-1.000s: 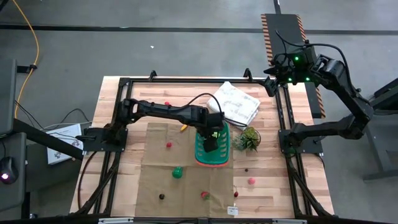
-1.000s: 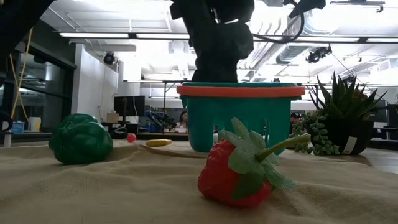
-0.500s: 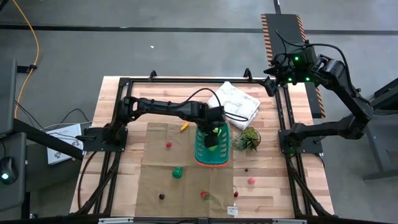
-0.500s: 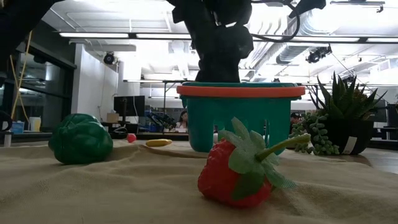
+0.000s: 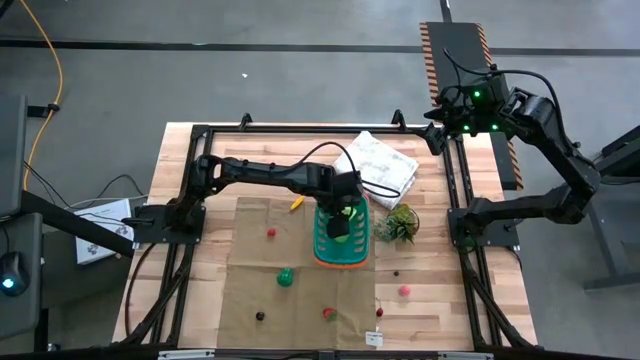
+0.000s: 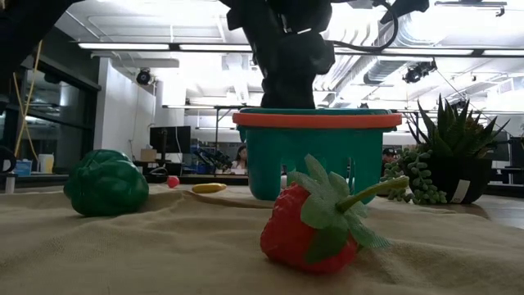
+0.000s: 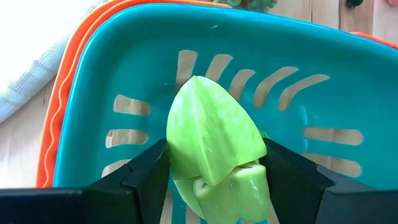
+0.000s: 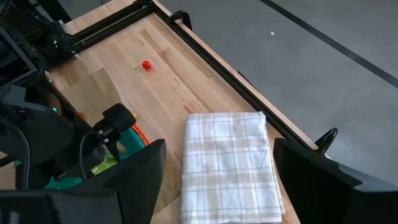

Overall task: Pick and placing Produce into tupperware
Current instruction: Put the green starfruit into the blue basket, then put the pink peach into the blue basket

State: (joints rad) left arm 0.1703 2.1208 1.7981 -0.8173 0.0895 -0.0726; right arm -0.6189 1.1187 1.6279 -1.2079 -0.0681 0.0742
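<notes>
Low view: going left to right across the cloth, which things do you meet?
Dark green leafy vegetable → small red berry → yellow piece → teal basket → spiky potted plant.

basket (image 7: 298, 81): smooth teal plastic, slightly glossy, slotted walls, orange rim.
leafy piece (image 7: 214, 140): pale green plastic, glossy, smooth.
strawberry (image 6: 307, 233): red, matt, with a soft-looking green leaf cap.
mat (image 5: 250, 260): coarse tan cloth, matt.
table (image 5: 180, 160): light wood planks, black metal frame.
towel (image 8: 230, 165): white checked woven cloth.
</notes>
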